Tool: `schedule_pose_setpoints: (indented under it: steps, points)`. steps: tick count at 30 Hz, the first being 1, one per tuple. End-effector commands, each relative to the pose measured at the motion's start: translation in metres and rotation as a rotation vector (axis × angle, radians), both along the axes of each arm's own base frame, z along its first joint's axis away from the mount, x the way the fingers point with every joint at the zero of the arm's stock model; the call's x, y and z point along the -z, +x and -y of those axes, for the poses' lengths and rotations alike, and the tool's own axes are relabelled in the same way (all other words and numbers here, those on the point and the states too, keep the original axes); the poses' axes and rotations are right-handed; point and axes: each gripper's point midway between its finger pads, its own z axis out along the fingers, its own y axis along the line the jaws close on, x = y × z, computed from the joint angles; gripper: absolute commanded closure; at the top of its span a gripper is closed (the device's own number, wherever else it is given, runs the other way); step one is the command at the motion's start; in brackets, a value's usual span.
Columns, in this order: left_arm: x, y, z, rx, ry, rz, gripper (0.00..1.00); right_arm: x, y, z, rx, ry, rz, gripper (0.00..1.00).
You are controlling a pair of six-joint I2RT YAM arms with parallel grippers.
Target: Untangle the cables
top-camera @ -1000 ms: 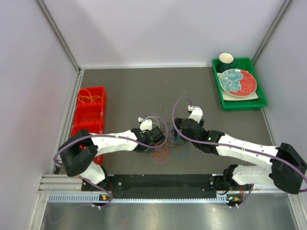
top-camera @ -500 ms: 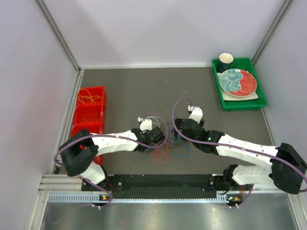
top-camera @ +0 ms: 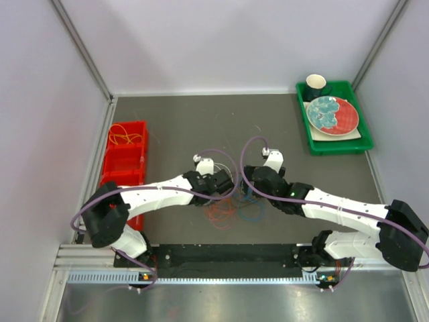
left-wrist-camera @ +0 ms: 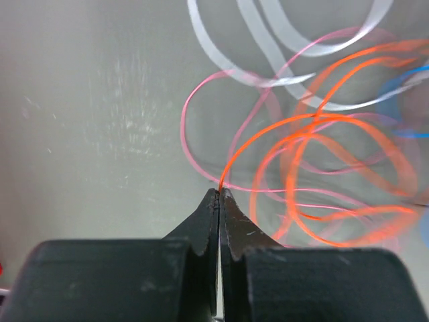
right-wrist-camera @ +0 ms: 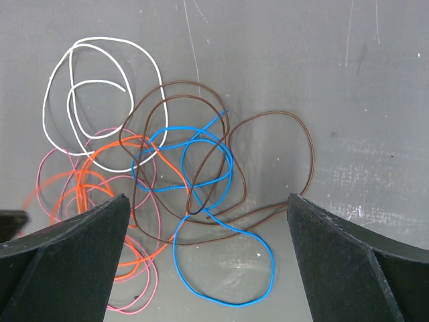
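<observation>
The cables lie in a loose tangle [top-camera: 231,208] on the dark table between my two grippers. My left gripper [left-wrist-camera: 220,191] is shut on the orange cable [left-wrist-camera: 265,133], pinching it at the fingertips. The orange loops run right over the pink cable [left-wrist-camera: 185,131], with the white cable [left-wrist-camera: 221,60] beyond them. In the top view the left gripper [top-camera: 226,185] is at the tangle's upper left. My right gripper [right-wrist-camera: 208,198] is wide open and empty above the blue [right-wrist-camera: 238,304], brown [right-wrist-camera: 312,144], white [right-wrist-camera: 107,38], orange [right-wrist-camera: 119,265] and pink [right-wrist-camera: 128,310] cables.
A red bin [top-camera: 124,161] stands at the left, with orange-yellow wires [top-camera: 124,137] in its far compartment. A green tray [top-camera: 335,149] at the back right holds a plate [top-camera: 332,114] and a dark cup [top-camera: 316,84]. Walls close off three sides.
My left gripper has closed and risen a little, with the orange cable pinched in it. The right arm has not moved.
</observation>
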Motion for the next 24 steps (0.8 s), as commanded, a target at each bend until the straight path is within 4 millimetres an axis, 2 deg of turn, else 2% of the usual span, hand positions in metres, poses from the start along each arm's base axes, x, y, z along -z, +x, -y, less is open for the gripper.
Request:
schedule_pose_setpoints:
  steps: [1,3,6,7,9,10,12,13,15,16,18,20,21,22,23,24]
  points:
    - [-0.070,0.017,0.010,0.040,-0.045,0.105,1.00,-0.021,0.009,-0.013,0.002,0.051,0.028,0.01]
    - [-0.090,0.023,0.011,0.052,-0.046,0.139,1.00,-0.021,0.009,-0.013,0.002,0.051,0.028,0.01]
    - [-0.137,0.034,0.007,0.046,-0.034,0.218,1.00,-0.022,0.008,-0.012,0.005,0.056,0.031,0.01]
    - [-0.165,0.042,0.013,0.043,-0.076,0.269,1.00,-0.023,0.009,-0.012,0.006,0.061,0.035,0.01]
    - [-0.205,0.051,0.016,0.094,-0.103,0.351,1.00,-0.023,0.008,-0.010,0.009,0.066,0.040,0.01]
    - [-0.244,0.057,0.022,0.136,-0.139,0.420,1.00,-0.023,0.008,-0.010,0.010,0.069,0.044,0.01]
    - [-0.285,0.067,0.028,0.163,-0.175,0.509,1.00,-0.025,0.009,-0.010,0.012,0.072,0.048,0.01]
    - [-0.319,0.073,0.032,0.190,-0.195,0.571,1.00,-0.024,0.009,-0.010,0.014,0.069,0.047,0.01]
    - [-0.349,0.077,0.036,0.210,-0.215,0.623,1.00,-0.024,0.009,-0.009,0.014,0.069,0.047,0.01]
    - [-0.371,0.080,0.039,0.217,-0.234,0.659,1.00,-0.025,0.009,-0.009,0.016,0.070,0.050,0.01]
    - [-0.381,0.081,0.038,0.211,-0.240,0.672,1.00,-0.028,0.008,-0.008,0.015,0.081,0.057,0.01]
    - [-0.370,0.079,0.042,0.206,-0.254,0.646,0.86,-0.028,0.008,-0.005,0.026,0.085,0.063,0.01]
    - [-0.344,0.080,0.048,0.216,-0.230,0.604,0.80,-0.029,0.007,-0.003,0.034,0.088,0.066,0.01]
    - [-0.334,0.073,0.052,0.234,-0.276,0.576,0.70,-0.032,0.007,0.003,0.056,0.102,0.078,0.01]
    - [-0.321,0.071,0.054,0.237,-0.282,0.554,0.65,-0.033,0.006,0.008,0.073,0.102,0.083,0.01]
    - [-0.288,0.068,0.058,0.232,-0.274,0.500,0.61,-0.029,0.004,0.015,0.091,0.101,0.085,0.01]
